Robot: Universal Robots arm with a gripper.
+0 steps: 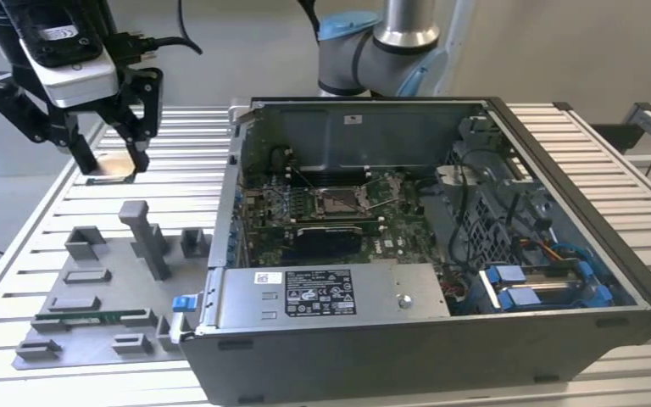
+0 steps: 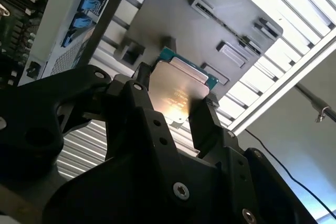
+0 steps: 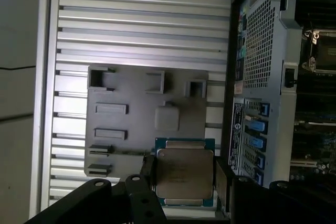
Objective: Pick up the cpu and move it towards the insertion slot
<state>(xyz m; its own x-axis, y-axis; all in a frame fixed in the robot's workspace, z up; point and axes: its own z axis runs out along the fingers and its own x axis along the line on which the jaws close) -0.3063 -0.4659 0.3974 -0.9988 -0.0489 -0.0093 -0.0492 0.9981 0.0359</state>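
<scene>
A robotics lab or test workshop is indicated: a ribbed aluminium table is seen at the frame's left, an opened computer case is set at centre right, a grey holder plate is laid lower left, and a robot arm is mounted at top centre.

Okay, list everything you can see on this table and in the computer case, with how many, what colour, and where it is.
cpu: one, silvery top with green edge, between the gripper's fingers
insertion slot: one, silver frame, on the board inside the case
computer case: one, dark grey, open, on the table
fixture plate: one, grey, on the table at the exterior view's left of the case
memory stick: one, green, lying in the fixture plate
table: one, silver, slatted
arm: one, grey and light blue, behind the case
gripper: one, black, shut on the cpu
</scene>
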